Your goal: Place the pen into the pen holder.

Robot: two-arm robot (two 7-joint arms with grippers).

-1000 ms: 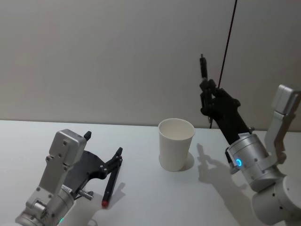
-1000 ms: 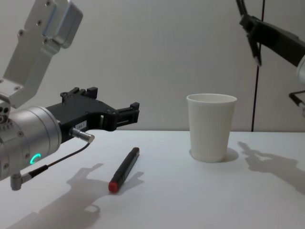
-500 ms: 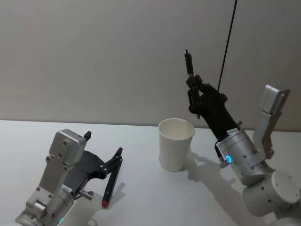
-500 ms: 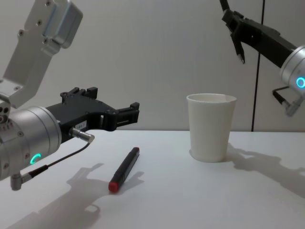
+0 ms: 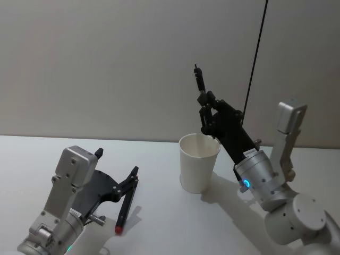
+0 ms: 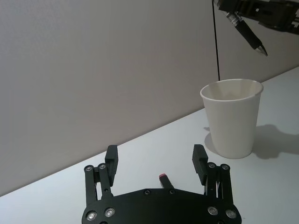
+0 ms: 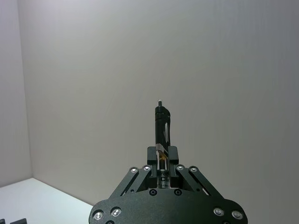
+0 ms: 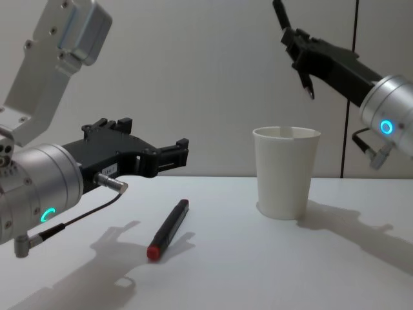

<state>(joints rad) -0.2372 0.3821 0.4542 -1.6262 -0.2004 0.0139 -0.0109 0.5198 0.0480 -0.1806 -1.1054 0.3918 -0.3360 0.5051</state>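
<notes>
Fingers of the right gripper (image 5: 205, 109) are pinched on a black pen (image 5: 198, 79), which is held tilted, tip down, above the white paper cup (image 5: 198, 166), toward its 3 o'clock rim. On the left gripper (image 6: 155, 157) the fingers are spread; it is parked at the cup's 8 o'clock, over a red-tipped pen (image 8: 169, 227). If the black pen is released this tilted and off-centre, it could be bounced off the rolled rim, or the light cup tipped. It is slim, clipped and pointed.
</notes>
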